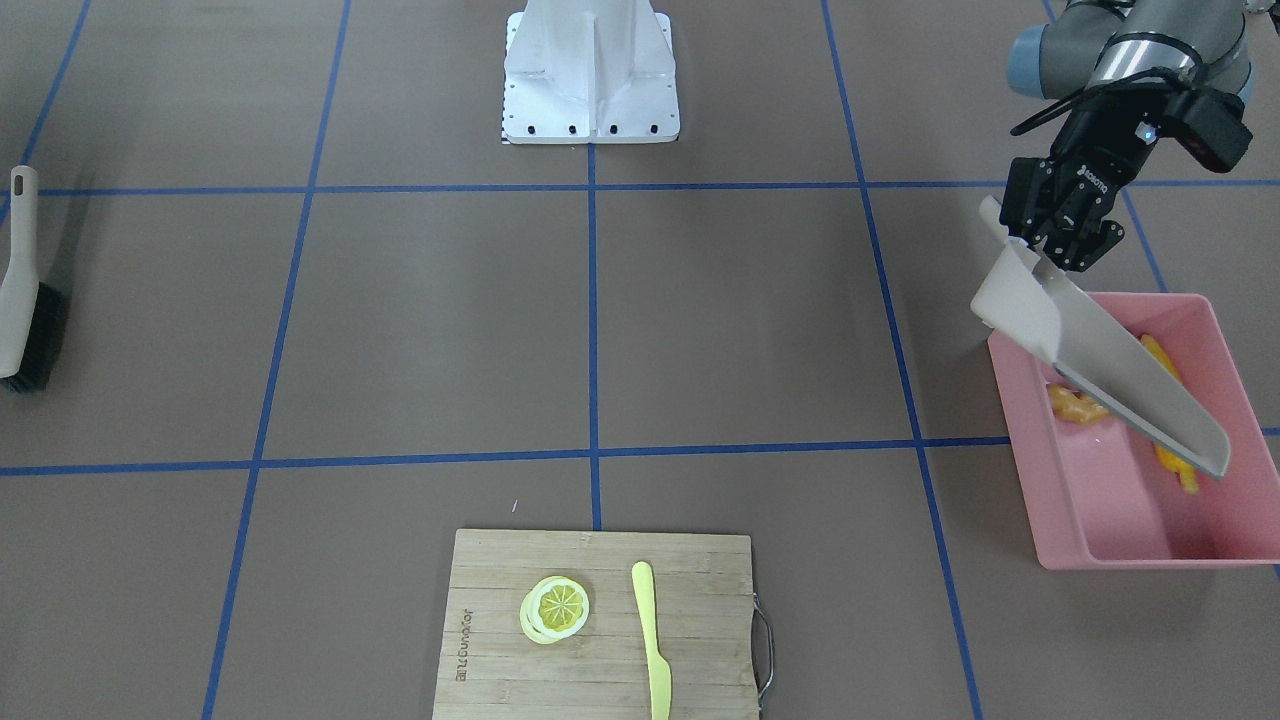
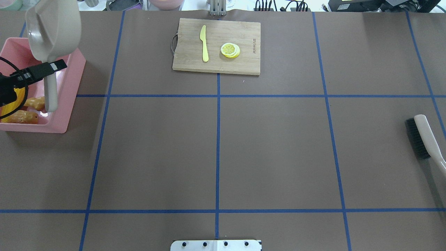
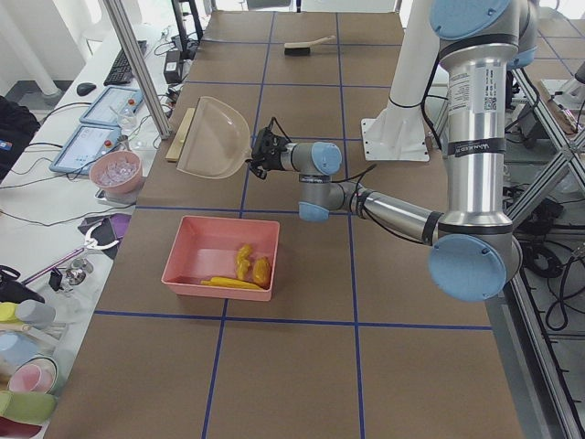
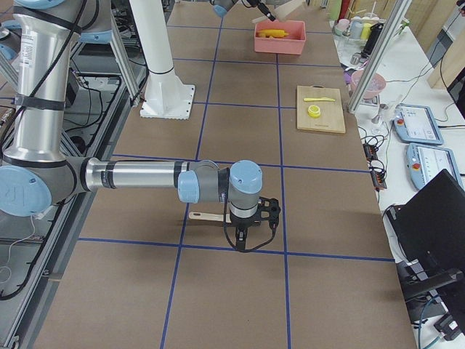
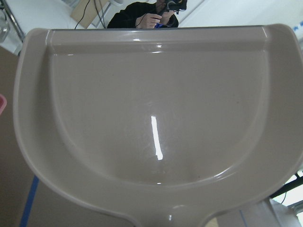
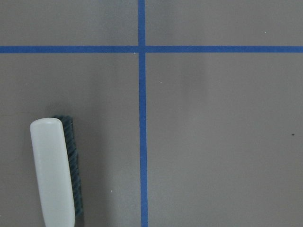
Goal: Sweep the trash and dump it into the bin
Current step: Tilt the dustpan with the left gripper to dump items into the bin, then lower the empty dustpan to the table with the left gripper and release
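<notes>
Seemingly done: all trash [image 3: 249, 271] lies in the bin [image 1: 1110, 520] at the tabletop's [image 1: 450, 330] left end, and the left end effector [image 1: 1060, 240] clamps the empty dustpan [image 1: 1110, 375] tilted above it. Whether the right end effector [image 4: 247, 233] is open cannot be told. Likely only tidying remains.

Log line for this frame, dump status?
left gripper: shut on dustpan, tilted above bin | dustpan: empty | bin: corn, potato, ginger inside | brush: flat on table | right gripper: beside brush, state unclear
</notes>
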Controlling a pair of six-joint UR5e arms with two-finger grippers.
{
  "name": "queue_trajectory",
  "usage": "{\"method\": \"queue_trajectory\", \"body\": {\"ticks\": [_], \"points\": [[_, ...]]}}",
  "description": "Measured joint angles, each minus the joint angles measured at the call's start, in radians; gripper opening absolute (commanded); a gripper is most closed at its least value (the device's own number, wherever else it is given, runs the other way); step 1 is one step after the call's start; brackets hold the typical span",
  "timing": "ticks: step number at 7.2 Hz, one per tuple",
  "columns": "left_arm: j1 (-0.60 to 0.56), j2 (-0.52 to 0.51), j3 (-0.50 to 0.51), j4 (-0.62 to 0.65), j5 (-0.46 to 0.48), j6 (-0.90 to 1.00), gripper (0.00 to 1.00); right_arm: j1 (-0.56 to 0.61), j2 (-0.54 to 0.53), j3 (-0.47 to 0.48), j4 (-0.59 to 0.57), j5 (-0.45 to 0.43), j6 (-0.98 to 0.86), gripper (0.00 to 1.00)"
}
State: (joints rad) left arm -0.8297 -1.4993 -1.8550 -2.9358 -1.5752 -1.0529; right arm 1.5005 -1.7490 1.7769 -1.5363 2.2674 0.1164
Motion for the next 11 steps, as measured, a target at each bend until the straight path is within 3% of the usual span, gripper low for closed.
{"method": "queue_trajectory", "body": {"ticks": [3, 5, 7, 10, 11], "points": [[0.013, -0.019, -0.005, 0.036, 0.011, 0.614, 0.00, 0.000, -0.001, -0.002, 0.001, -0.001, 0.001, 1.00], [0.014, -0.043, -0.025, 0.085, -0.026, 0.854, 0.00, 0.000, -0.002, -0.002, 0.001, -0.001, 0.002, 1.00], [0.016, -0.095, -0.019, 0.241, -0.138, 0.998, 0.00, 0.000, 0.000, -0.001, 0.000, -0.001, 0.001, 1.00], [0.069, -0.173, 0.011, 0.458, -0.470, 1.041, 0.00, 0.000, -0.004, 0.004, -0.009, 0.022, 0.003, 1.00], [0.102, -0.220, 0.045, 0.522, -0.528, 1.043, 0.00, 0.000, -0.004, 0.002, -0.008, 0.029, 0.004, 1.00]]}}
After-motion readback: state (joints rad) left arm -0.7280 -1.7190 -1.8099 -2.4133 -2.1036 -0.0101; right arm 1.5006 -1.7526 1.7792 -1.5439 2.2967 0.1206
